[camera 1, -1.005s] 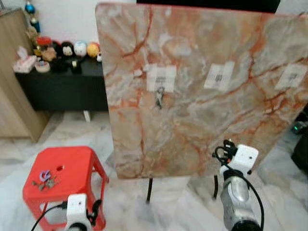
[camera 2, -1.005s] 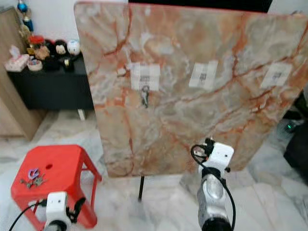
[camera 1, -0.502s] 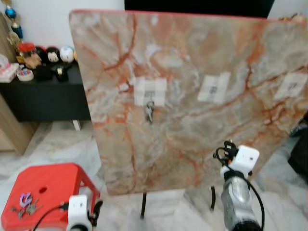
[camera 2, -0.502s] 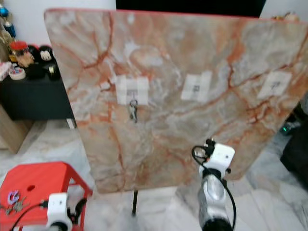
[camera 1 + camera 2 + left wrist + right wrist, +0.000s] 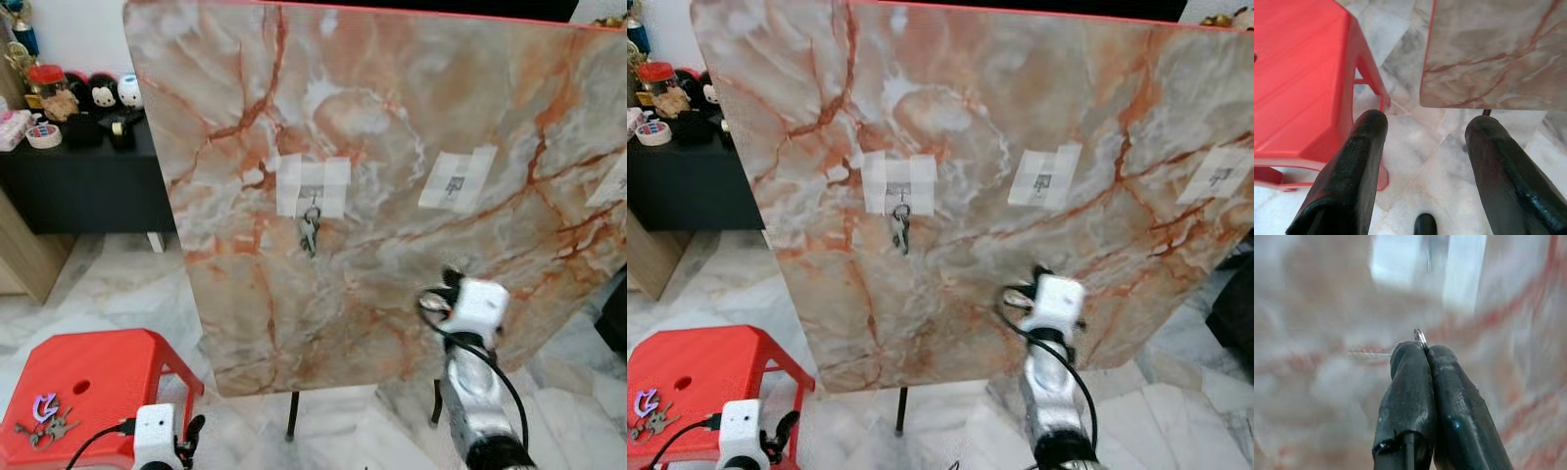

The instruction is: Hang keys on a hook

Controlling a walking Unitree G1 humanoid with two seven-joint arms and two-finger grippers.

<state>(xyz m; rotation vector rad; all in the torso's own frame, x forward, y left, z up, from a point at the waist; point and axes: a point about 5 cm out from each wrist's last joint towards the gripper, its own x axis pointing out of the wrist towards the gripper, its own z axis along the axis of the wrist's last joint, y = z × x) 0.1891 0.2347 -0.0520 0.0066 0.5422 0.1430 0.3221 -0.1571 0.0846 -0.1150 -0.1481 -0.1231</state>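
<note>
An upright marble board (image 5: 392,127) carries taped hooks. One bunch of keys (image 5: 310,233) hangs from the left hook (image 5: 312,188). The middle hook (image 5: 454,183) and the right hook (image 5: 1220,176) are bare. My right arm (image 5: 472,305) is raised in front of the board, below the middle hook. In the right wrist view my right gripper (image 5: 1422,350) is shut on a small metal key ring (image 5: 1421,337), with a blurred taped hook (image 5: 1427,264) beyond it. My left gripper (image 5: 1427,122) hangs open over the floor beside the red stool (image 5: 1298,73).
A second bunch of keys with a purple tag (image 5: 44,416) lies on the red stool (image 5: 108,377) at my lower left. The board stands on thin dark legs (image 5: 292,416) on a marble floor. A black cabinet (image 5: 88,181) with toys is at the back left.
The whole view has shifted and the board looks nearer, so the camera moved. My right arm has risen a little toward the board. The left arm has stayed low.
</note>
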